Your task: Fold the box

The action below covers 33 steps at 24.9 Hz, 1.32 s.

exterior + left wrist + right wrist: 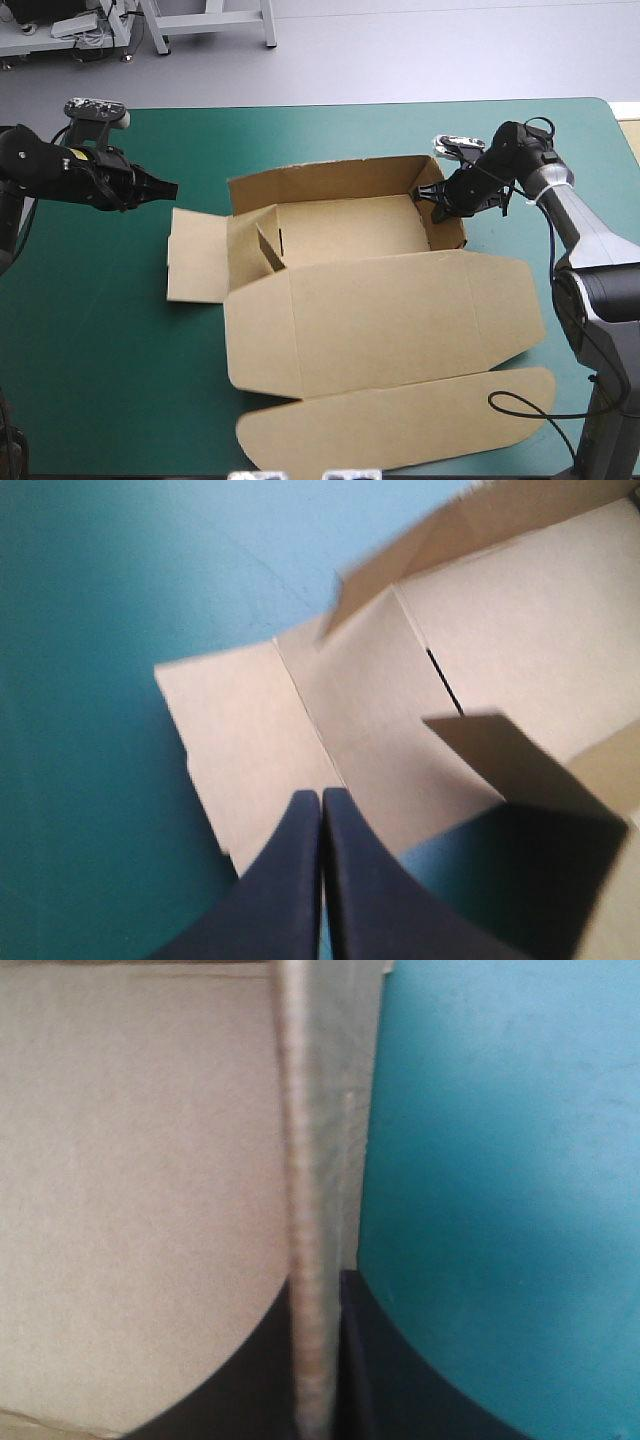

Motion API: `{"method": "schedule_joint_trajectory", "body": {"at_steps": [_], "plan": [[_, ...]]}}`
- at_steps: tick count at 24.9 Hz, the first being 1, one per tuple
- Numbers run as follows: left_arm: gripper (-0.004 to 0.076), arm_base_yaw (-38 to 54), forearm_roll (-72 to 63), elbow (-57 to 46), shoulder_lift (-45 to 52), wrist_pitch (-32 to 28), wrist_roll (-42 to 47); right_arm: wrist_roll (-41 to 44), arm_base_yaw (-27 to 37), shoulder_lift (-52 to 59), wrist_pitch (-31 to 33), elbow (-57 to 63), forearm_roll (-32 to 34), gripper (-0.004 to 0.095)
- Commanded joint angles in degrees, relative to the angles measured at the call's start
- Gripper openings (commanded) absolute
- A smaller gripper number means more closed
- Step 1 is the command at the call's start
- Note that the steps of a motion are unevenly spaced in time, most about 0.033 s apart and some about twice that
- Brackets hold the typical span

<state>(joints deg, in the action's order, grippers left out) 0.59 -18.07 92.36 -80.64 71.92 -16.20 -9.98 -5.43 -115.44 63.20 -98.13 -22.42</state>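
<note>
Left gripper (162,186) hangs above the teal-green cover (90,340), just beside the left end of the box (350,235) and apart from it. Its black fingers (285,880) are pressed together into one point, with nothing between them. Ahead of it a side flap (195,255) of the box lies flat on the cover. The brown box stands at the middle of the table. Its far wall and right wall (302,1160) are raised, an inner flap (268,250) at the left end stands tilted, and the wide lid (380,320) lies flat toward the near edge. Right gripper (432,197) is at the far right corner, its fingers clamped on the right wall, one inside and one outside.
</note>
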Motion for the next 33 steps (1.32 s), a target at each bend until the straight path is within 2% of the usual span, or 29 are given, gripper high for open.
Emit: {"method": "schedule_joint_trajectory", "body": {"at_steps": [1,7,11,14,16,19,21,23,25,33], "plan": [[-0.0009,3.1,-2.3,1.8,1.5,-2.4,0.6,-1.3,-0.1,3.9,4.5,-2.8,-5.1,-0.0017],[-0.0008,18.8,-11.3,1.8,1.5,-2.8,-1.7,-0.9,0.4,9.6,8.4,-8.5,-5.6,-0.0018],[-0.0008,30.8,-26.2,1.8,1.3,-3.1,-6.5,-0.4,3.5,16.5,8.4,-12.2,-12.4,-0.0017],[-0.0008,34.6,-32.4,1.8,0.3,-3.2,-8.4,0.1,6.1,20.7,8.4,-12.8,-12.9,-0.0017],[-0.0008,35.0,-35.0,1.8,-1.8,-2.7,-8.9,0.7,9.0,24.7,8.4,-12.8,-14.0,-0.0017],[-0.0008,34.9,-40.5,1.8,-4.9,0.1,-10.4,0.2,12.4,28.3,8.4,-12.8,-19.3,-0.0017],[-0.0008,34.3,-53.2,1.8,-8.5,2.0,-11.9,-0.6,15.5,30.9,8.4,-12.8,-25.8,-0.0017],[-0.0008,32.2,-58.7,1.8,-9.9,2.0,-13.8,-1.0,16.0,31.7,8.4,-12.8,-29.1,-0.0017],[-0.0008,27.8,-58.6,1.8,-10.6,2.0,-14.7,-2.0,15.9,31.7,8.4,-12.8,-32.3,-0.0017],[-0.0009,16.5,-68.0,1.8,-10.4,2.0,-16.7,-2.2,15.8,30.4,7.9,-12.8,-31.6,-0.0016]]}}
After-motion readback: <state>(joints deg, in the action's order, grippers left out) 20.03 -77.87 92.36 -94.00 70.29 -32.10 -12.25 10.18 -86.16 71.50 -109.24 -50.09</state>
